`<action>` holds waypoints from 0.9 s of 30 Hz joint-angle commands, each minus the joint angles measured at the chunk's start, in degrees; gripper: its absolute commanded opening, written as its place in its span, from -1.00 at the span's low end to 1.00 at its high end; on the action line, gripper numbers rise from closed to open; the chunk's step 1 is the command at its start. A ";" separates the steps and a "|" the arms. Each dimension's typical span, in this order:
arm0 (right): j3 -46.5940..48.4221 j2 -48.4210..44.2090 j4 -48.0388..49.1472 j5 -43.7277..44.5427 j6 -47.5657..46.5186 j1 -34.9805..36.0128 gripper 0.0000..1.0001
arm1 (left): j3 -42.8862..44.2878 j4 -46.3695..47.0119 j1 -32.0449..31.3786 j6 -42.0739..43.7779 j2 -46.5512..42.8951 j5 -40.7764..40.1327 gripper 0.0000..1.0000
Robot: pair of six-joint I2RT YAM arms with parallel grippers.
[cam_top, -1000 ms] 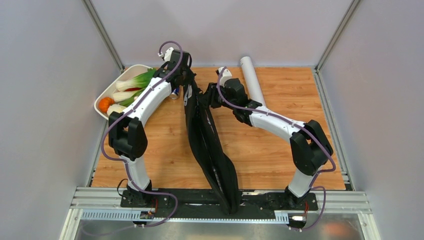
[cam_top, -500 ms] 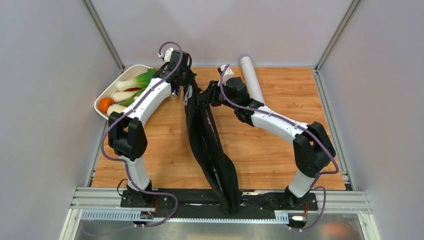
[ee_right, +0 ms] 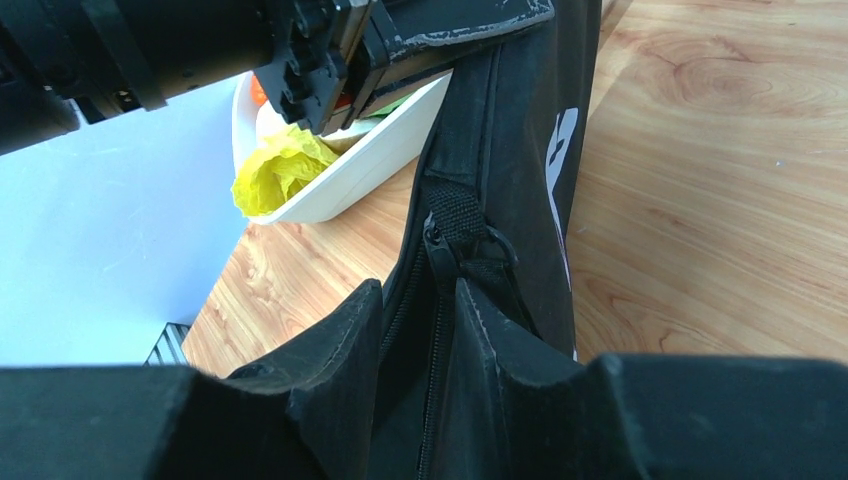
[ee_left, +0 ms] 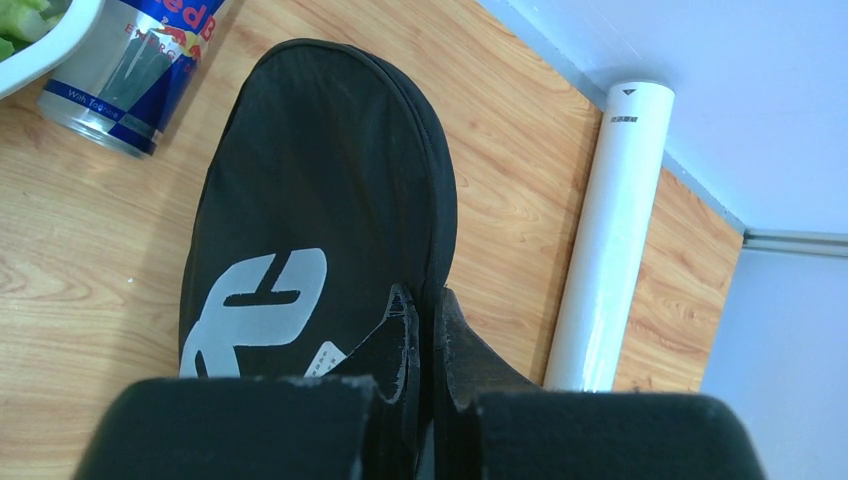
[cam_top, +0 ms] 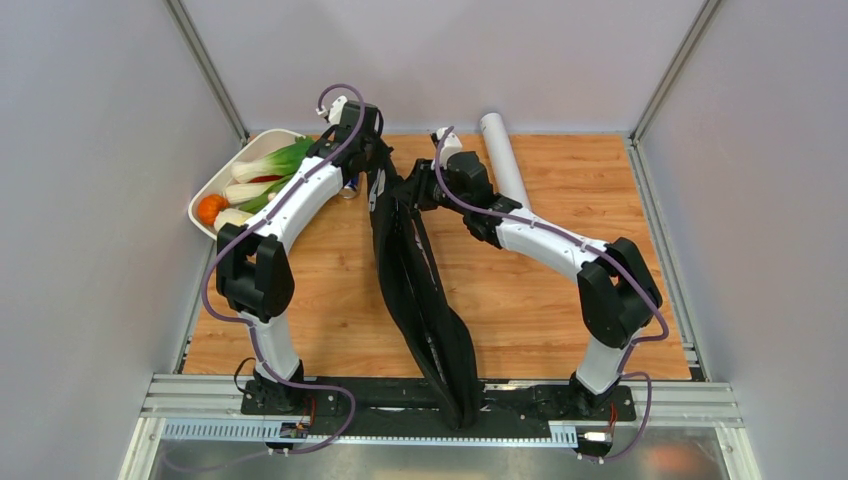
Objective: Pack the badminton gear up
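Both my grippers are on the head end of the racket bag, upper middle of the overhead frame.

On the left wrist view the left gripper is nearly closed, its fingers pinching the bag's rim at lower centre, the grey logo just to the left. On the right wrist view the right gripper is narrow too, part open around the zipper seam. The zipper pull sits just ahead of the fingertips, and I can't tell whether they touch it. The bag runs down the overhead frame to the arm bases at the bottom. The white tube lies on the table to the upper right, clear of the bag. The drink can and white tray sit at the upper left.
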 commanded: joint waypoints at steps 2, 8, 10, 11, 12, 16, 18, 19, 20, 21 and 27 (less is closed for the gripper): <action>2.94 1.29 0.65 0.29 1.10 0.16 -0.30 | -1.67 -2.55 -0.29 -1.43 -1.20 4.29 -1.00; 4.50 2.86 0.22 0.19 0.78 0.17 -0.28 | -1.90 -2.14 -0.23 -1.49 -1.13 4.81 -1.00; 4.92 3.28 0.08 -0.05 0.71 0.17 -0.28 | -1.91 -2.12 -0.23 -1.45 -1.32 4.57 -1.00; 5.10 3.46 0.04 -0.07 0.67 0.16 -0.28 | -2.01 -2.11 -0.18 -1.41 -1.41 4.33 -1.00; 5.27 3.59 0.00 -0.16 0.59 0.17 -0.27 | -2.04 -2.16 -0.21 -1.24 -1.48 4.22 -1.00; 5.79 4.04 -0.27 -0.40 0.57 0.17 -0.27 | -2.22 -1.95 -0.25 -0.99 -1.90 3.74 -1.00; 5.90 4.06 -0.43 0.00 0.45 0.13 -0.26 | -2.24 -1.85 -0.29 -0.91 -1.92 3.68 -1.00; 6.06 4.06 -0.52 0.16 0.28 0.17 -0.27 | -2.24 -1.81 -0.28 -0.92 -1.93 3.72 -1.00; 6.20 4.12 -0.73 0.29 0.09 0.15 -0.30 | -2.20 -1.77 -0.29 -0.92 -2.01 3.74 -1.00; 6.41 4.14 -1.04 0.58 -0.07 0.13 -0.33 | -2.23 -1.72 -0.24 -0.88 -2.07 3.75 -1.00; 6.82 4.41 -2.01 0.50 -0.21 0.15 -0.33 | -2.65 -1.10 -0.30 -0.91 -2.05 4.29 -1.00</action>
